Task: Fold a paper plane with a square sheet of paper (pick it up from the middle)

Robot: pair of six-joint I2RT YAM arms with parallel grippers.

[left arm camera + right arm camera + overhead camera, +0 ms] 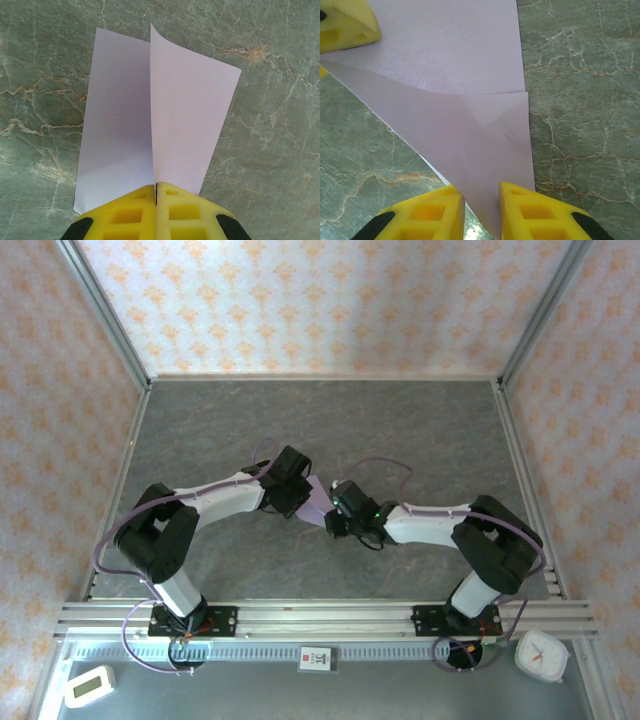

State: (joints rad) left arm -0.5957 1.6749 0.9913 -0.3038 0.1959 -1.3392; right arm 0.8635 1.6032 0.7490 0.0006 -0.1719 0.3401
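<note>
The square sheet of paper (318, 502) sits at the middle of the tabletop (400, 430), caught between the two arms. It is thin, matte lavender stock, already partly folded. In the left wrist view the sheet (150, 115) runs straight out from the jaws as two flat panels meeting at a raised centre crease, so its long axis points away from that arm. The left gripper (156, 200) has its yellow ribbed jaws pressed together on the near end of that crease. From the right wrist, the paper (470, 100) shows a diagonal fold line and a sharp corner pointing back between the jaws. The right gripper (482, 192) stands slightly spread, straddling that corner without visibly clamping it. The right arm looks better placed to make the next fold. The tabletop is grey-green and stone-veined.
</note>
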